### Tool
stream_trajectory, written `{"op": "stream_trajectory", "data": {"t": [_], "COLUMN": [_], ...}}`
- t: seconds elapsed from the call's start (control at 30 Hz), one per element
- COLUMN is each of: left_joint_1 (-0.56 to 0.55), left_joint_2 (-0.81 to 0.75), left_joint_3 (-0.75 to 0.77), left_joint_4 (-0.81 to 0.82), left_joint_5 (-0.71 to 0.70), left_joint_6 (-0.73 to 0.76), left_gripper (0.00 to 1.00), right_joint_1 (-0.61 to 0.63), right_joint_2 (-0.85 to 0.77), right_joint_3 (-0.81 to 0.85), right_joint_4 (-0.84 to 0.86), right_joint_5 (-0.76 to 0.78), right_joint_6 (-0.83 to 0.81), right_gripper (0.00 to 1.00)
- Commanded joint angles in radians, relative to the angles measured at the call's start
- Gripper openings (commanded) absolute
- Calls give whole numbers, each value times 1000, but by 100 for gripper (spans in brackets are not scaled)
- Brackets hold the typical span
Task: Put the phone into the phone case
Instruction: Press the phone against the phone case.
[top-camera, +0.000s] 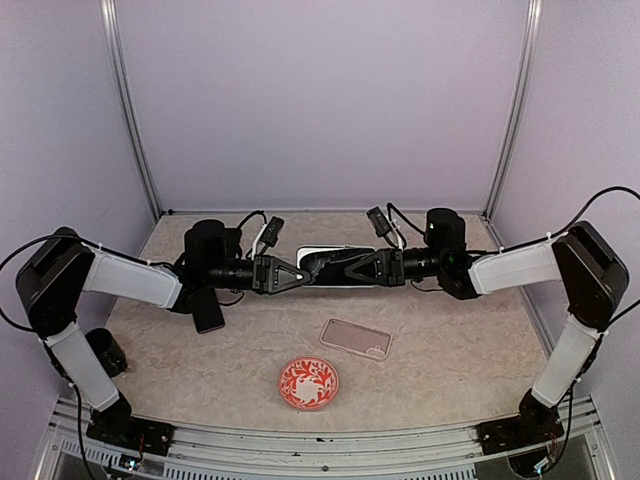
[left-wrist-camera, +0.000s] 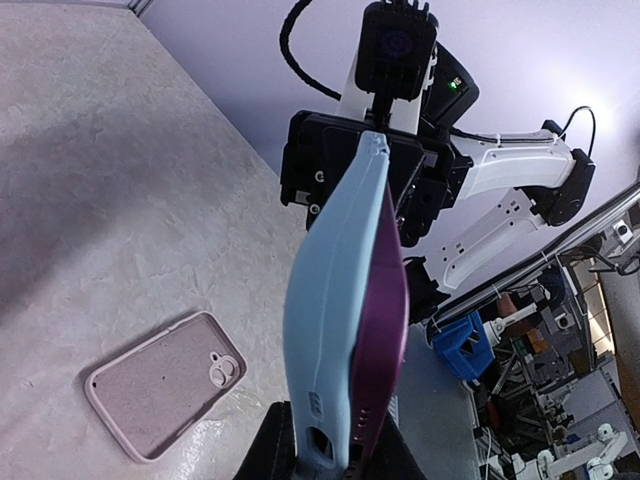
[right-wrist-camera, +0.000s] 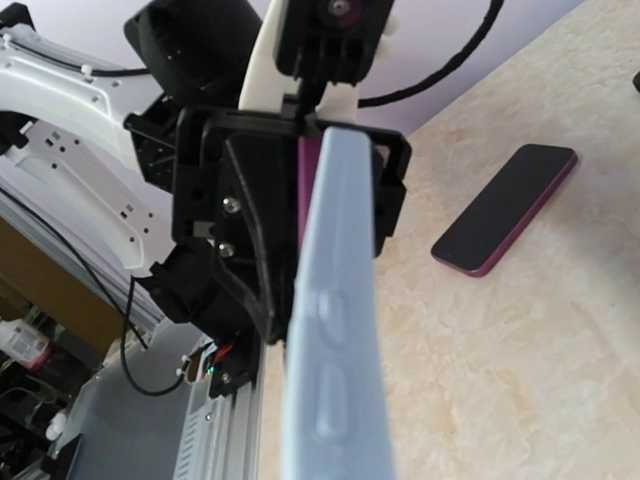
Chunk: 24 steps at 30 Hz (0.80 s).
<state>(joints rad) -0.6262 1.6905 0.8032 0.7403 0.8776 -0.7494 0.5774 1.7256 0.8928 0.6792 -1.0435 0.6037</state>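
A light blue phone case (left-wrist-camera: 330, 300) hangs in the air between my two arms, with a purple phone (left-wrist-camera: 385, 300) lying against its open side, bulging out along one edge. My left gripper (left-wrist-camera: 335, 440) is shut on one end of the pair, a dark finger (left-wrist-camera: 265, 448) on each side. My right gripper (left-wrist-camera: 365, 190) clamps the other end. From above, the case (top-camera: 330, 252) shows behind the meeting left gripper (top-camera: 300, 272) and right gripper (top-camera: 350, 268). In the right wrist view the case edge (right-wrist-camera: 335, 330) fills the middle and the phone (right-wrist-camera: 310, 160) peeks out beside it.
An empty pink case (top-camera: 355, 338) lies face up on the table in front of the grippers. A second dark-screened phone (top-camera: 208, 310) lies under the left arm. A red patterned plate (top-camera: 308, 383) sits near the front edge, and a black cylinder (top-camera: 105, 350) stands by the left base.
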Motion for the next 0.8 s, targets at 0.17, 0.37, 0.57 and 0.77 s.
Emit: {"op": "stream_trajectory", "data": {"t": [0.17,0.37,0.57,0.77], "left_joint_1": [-11,-9,-7,1], "left_joint_2": [-25,-42,-52,-54], "left_joint_3": [19,21,7,-21], "left_joint_4": [19,-62,-20,56], "left_joint_5": [33,-1,9,37], "left_joint_6": [-90,-35,-57,-102], "left_gripper": [0,0,0,22], "right_joint_1": [4,3,4,3], "right_joint_2": [4,8,34,39], "right_joint_3": [29,35,24,20], "right_joint_4": [126,146,241,292], "right_joint_5": [-74,-108,-124,-133], "right_joint_6": [16,61,144,191], "right_gripper": [39,28,0,0]}}
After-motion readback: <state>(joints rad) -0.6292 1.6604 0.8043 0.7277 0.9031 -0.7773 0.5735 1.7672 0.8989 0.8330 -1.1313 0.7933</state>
